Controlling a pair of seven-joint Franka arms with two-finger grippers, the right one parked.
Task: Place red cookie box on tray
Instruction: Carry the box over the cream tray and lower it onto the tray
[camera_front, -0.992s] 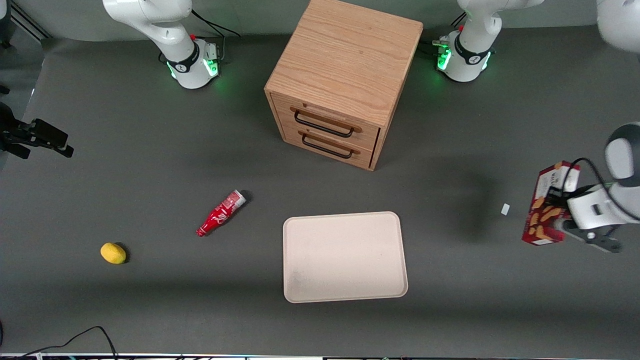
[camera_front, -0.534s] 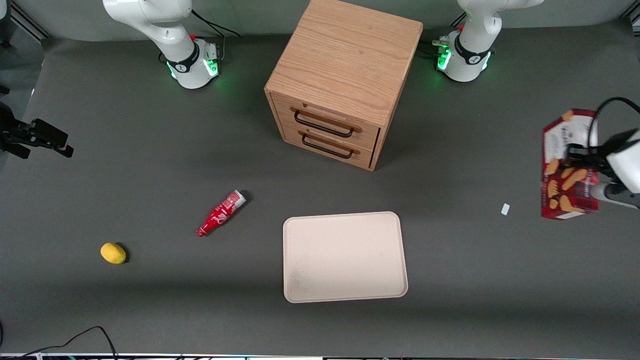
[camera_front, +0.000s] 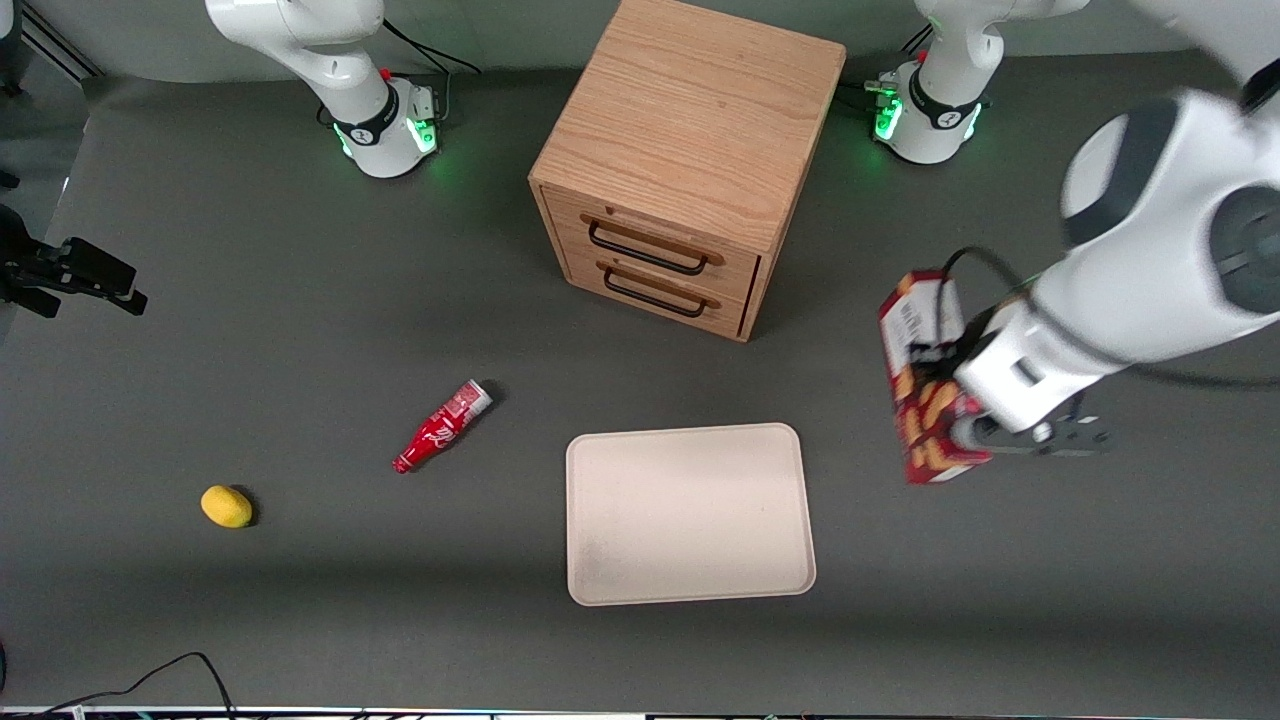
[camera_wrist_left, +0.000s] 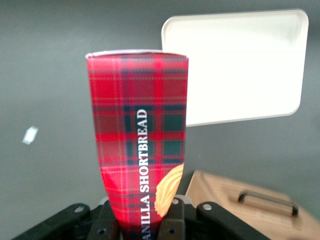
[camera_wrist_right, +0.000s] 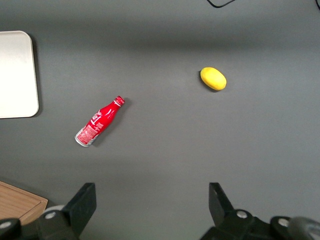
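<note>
The red cookie box, a plaid carton with cookie pictures, hangs tilted above the table with my gripper shut on its lower part. In the left wrist view the box rises from between the black fingers of the gripper. The pale beige tray lies flat and bare on the grey table. The box is beside the tray, a short way off toward the working arm's end, and not over it. The tray also shows past the box's top end.
A wooden two-drawer cabinet stands farther from the front camera than the tray. A red bottle and a yellow lemon lie toward the parked arm's end. A small white scrap lies on the table near the box.
My gripper has carried the box from the working arm's edge of the table in toward the tray, first lifting it, then lowering it somewhat.
</note>
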